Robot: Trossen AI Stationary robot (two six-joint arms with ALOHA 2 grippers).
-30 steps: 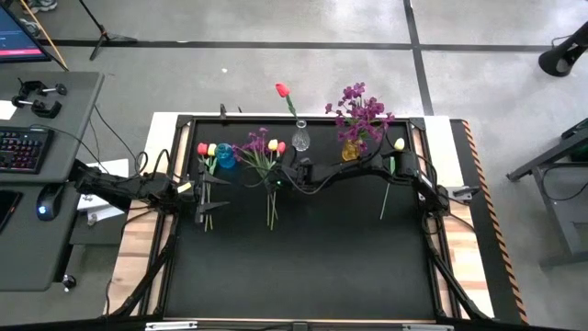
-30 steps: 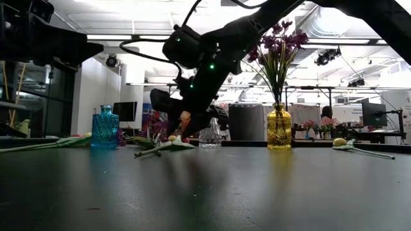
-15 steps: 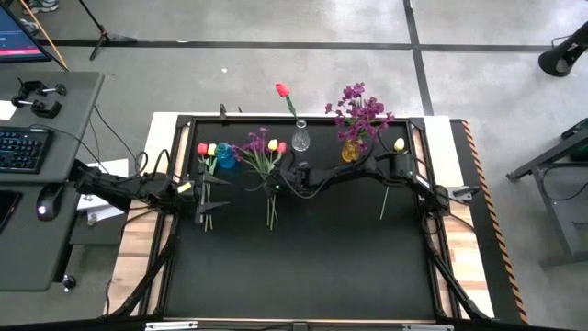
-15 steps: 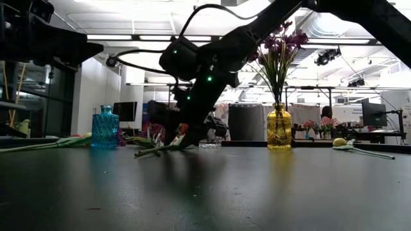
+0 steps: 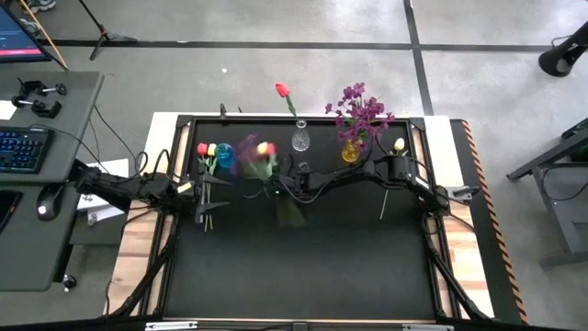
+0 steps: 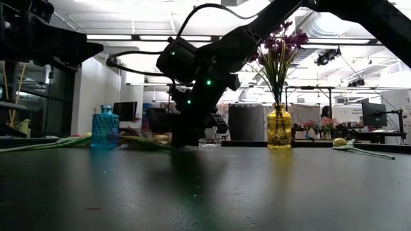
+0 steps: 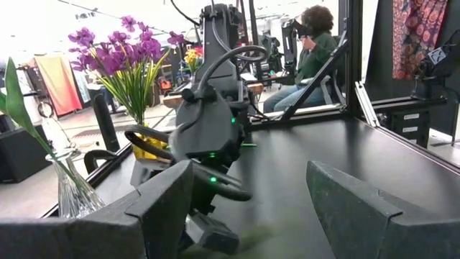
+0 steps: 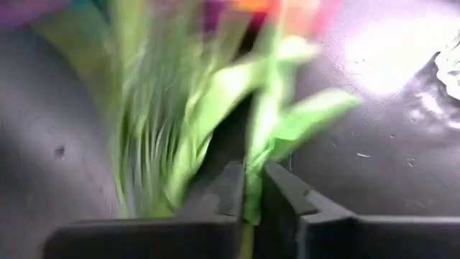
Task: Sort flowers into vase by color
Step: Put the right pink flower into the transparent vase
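A bunch of flowers [image 5: 257, 152], with purple, yellow and red heads on green stems, lies blurred on the black table beside the blue vase [image 5: 225, 156]. My right gripper [image 5: 276, 184] is low over the bunch's stems, shut on a green stem [image 8: 251, 194]. A red tulip [image 5: 282, 90] stands in the clear vase [image 5: 300, 140], and purple sprigs [image 5: 360, 110] stand in the yellow vase [image 5: 351, 150]. One yellow tulip [image 5: 398, 145] lies at the right. My left gripper [image 7: 251, 223] waits open at the left edge. My right gripper pinches a green stem [image 8: 250, 205] of the bunch between its two fingers [image 8: 231, 193]. It comes slanting down from the table's right side. Blur hides which flower the stem belongs to. The bunch stays low at the table [image 6: 138, 138].
A red and a yellow tulip [image 5: 207, 150] lie in front of my left gripper, stems toward the near edge. The three vases stand in a row along the far edge. The near half of the black table [image 5: 303, 267] holds nothing.
My right gripper has sunk toward the bunch, moved a little toward the table's left edge, and shut on a stem. The bunch has stirred, and its stem ends have swung toward the right.
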